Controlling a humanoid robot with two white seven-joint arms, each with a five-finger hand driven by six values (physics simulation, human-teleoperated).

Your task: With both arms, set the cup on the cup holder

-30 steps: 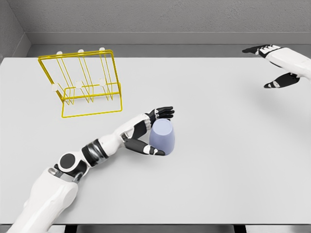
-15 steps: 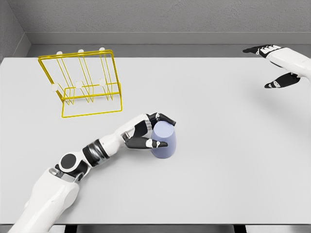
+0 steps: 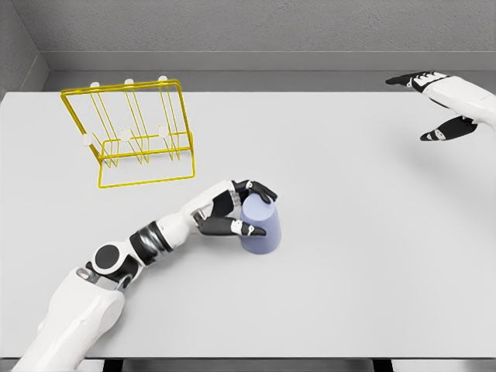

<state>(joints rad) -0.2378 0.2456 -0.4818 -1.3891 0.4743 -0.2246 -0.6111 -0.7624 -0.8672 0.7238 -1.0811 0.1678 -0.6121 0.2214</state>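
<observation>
A pale lavender cup (image 3: pixel 262 227) stands upside down on the white table, near the centre. My left hand (image 3: pixel 242 208) is wrapped around its left side, fingers over the top rim and thumb across the front, so it is shut on the cup. The yellow wire cup holder (image 3: pixel 132 132) with white-tipped pegs stands at the far left of the table, well apart from the cup. My right hand (image 3: pixel 434 105) hovers at the far right edge, fingers spread and holding nothing.
The table's (image 3: pixel 349 256) grey back wall runs just behind the holder. The left forearm (image 3: pixel 147 242) lies low across the table between the holder and the front edge.
The left hand's fingers closed from spread beside the cup to curled around it. The cup shifted slightly. The right arm has stayed put.
</observation>
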